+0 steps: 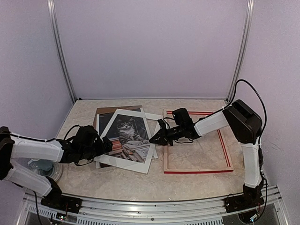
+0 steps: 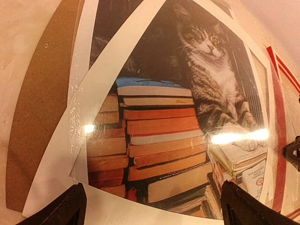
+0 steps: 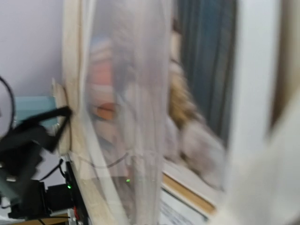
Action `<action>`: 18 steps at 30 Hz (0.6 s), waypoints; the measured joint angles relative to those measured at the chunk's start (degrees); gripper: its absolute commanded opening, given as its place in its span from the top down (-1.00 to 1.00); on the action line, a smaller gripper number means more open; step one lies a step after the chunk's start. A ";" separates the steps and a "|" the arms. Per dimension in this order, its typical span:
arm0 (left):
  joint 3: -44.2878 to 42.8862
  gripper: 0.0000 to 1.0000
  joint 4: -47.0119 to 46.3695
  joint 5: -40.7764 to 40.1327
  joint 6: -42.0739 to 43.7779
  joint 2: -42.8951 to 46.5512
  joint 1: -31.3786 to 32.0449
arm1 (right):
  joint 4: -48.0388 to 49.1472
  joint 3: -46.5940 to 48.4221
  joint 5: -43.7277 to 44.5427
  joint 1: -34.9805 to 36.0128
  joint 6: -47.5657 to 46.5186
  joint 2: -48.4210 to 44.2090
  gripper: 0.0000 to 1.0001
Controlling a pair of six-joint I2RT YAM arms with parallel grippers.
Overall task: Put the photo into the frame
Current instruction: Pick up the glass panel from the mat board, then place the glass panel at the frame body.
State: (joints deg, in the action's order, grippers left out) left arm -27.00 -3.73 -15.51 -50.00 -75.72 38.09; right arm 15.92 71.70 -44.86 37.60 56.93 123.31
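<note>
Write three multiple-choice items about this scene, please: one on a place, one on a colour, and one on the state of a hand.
1. In the top camera view, where does the frame lie in relation to the photo?
A. on top of it
B. to its right
C. to its left

2. Which colour is the frame's outer edge?
A. blue
B. green
C. red

3. In which state is the left hand?
A. open
B. shut on the photo
C. shut on the frame

Answers:
1 B: the frame lies flat on the right side, and the photo lies to its left.
2 C: red shows along the bars' outer edge, while the side facing up is pale wood.
3 A: in the left wrist view its jaws stand wide apart over the photo, with nothing between them.
</note>
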 measured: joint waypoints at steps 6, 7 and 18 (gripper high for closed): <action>-0.02 -0.98 2.51 -2.60 -0.04 8.39 1.01 | 0.37 -6.10 0.83 -0.17 0.31 -3.87 1.00; -0.02 -0.98 2.93 -3.02 -0.04 9.55 1.07 | 0.61 -7.30 0.98 -0.42 0.44 -5.29 1.00; 0.00 -0.98 4.04 -5.46 0.11 13.53 1.55 | 1.14 -17.38 4.24 -2.89 1.01 -21.00 1.00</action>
State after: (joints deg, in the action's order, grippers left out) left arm -27.00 0.32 -20.97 -49.89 -62.19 39.64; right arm 17.06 54.33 -40.62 34.72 57.93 102.30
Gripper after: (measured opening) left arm 0.989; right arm 0.005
